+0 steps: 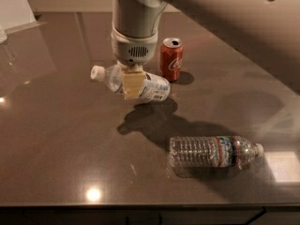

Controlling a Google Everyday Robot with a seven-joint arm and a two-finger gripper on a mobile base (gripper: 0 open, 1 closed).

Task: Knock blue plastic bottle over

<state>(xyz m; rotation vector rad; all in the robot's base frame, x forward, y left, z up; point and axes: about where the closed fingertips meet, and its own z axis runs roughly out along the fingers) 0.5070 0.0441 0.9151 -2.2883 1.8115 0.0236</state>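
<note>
The blue plastic bottle (152, 86) lies almost on its side between the gripper's fingers, its white cap (97, 72) pointing left and slightly up and its labelled end pointing right. It sits in the middle of the far half of the table (56, 139). Its shadow falls on the surface just below it and toward the camera, so it seems to be raised off the table rather than resting on it. The gripper (132, 91) comes straight down onto the bottle's middle. One cream-coloured finger (132, 81) crosses the near side of the body and the other is hidden behind it; the fingers are opening around the bottle. Above them rises the pale, rounded wrist of the arm (136, 22), which runs out of view at the top and to the right. A red soda can (171, 59) stands upright just behind and to the right of the bottle's labelled end, near it but apart from it. Well apart, toward the near right part of the table, a longer ribbed clear bottle (206, 151) with a red-banded label lies flat on its side, its cap pointing right. A bright spot of light reflects off the dark glossy tabletop near the front edge.
</note>
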